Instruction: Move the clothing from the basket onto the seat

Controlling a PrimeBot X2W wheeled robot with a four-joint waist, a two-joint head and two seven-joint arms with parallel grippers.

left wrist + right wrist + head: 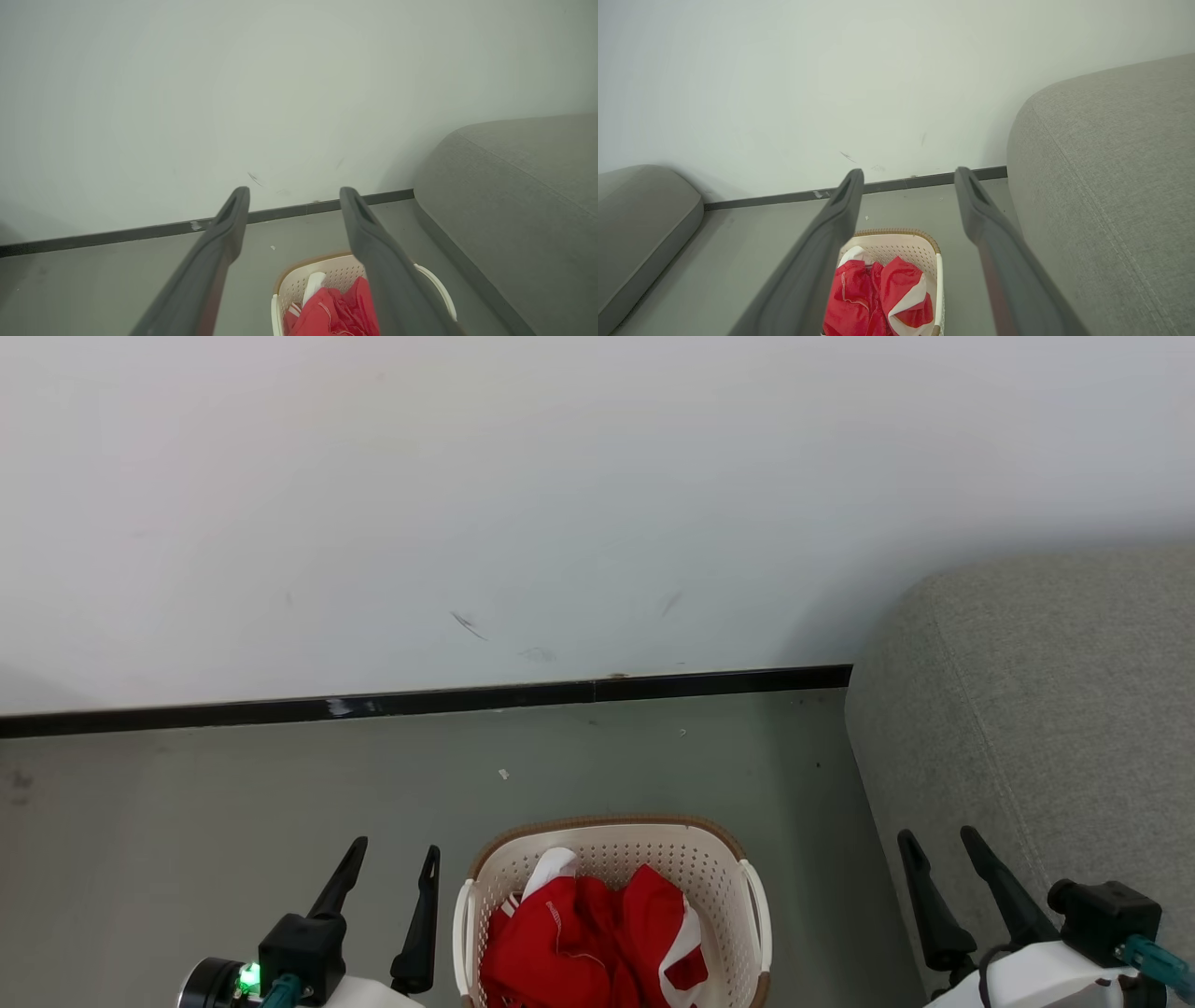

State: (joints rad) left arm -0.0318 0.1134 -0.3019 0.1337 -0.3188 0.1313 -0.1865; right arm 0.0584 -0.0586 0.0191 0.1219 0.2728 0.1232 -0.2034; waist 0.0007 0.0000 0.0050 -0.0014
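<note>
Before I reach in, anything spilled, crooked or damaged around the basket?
Nothing serious. The clothes sit bunched inside the upright basket, none over the rim. Only cosmetic oddities: dark scuffs on the wall, a white chip in the baseboard, and a small pale scrap on the floor beyond the basket.

No readable text, label or number anywhere.

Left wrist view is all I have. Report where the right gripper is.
Observer: The right gripper hangs open, right of the basket, beside the seat.
Operator: Say what the left gripper hides in the basket.
Observer: The clothing has a white panel on its right side.
Operator: Check far left.
Observer: Another grey cushion stands there, left of the basket.
</note>
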